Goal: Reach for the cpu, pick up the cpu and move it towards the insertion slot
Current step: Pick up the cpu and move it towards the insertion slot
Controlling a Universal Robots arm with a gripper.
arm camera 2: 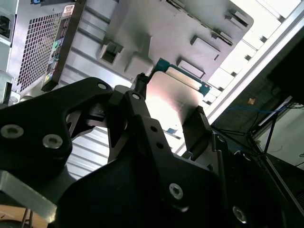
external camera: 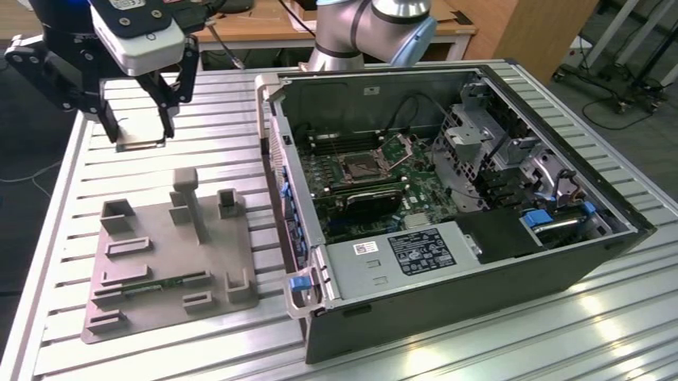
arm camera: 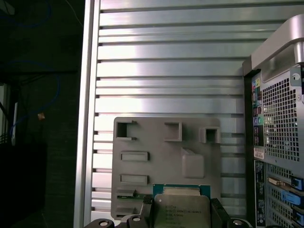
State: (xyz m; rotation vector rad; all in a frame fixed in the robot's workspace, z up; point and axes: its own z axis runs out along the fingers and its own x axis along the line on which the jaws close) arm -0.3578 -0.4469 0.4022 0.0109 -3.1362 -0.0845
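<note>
My gripper (external camera: 142, 140) hangs above the ribbed table, towards the exterior view's left of the open computer case, and is shut on the cpu (external camera: 141, 145). Both wrist views show the cpu (arm camera: 180, 206) (arm camera 2: 173, 97) as a flat silvery square with a green rim, held level by its edges between the two black fingers (arm camera: 145, 207). The insertion slot (external camera: 358, 167) lies inside the case on the green board, a dark square in a shiny frame. Its hinged metal plate (external camera: 407, 146) stands raised to the right of it in the exterior view.
A grey fixture tray (external camera: 212, 254) with upright posts lies on the table below the gripper, with a long green memory stick (external camera: 159, 284) in it. The case wall (external camera: 278, 182) stands between gripper and socket. The arm's base (external camera: 360, 40) rises behind the case.
</note>
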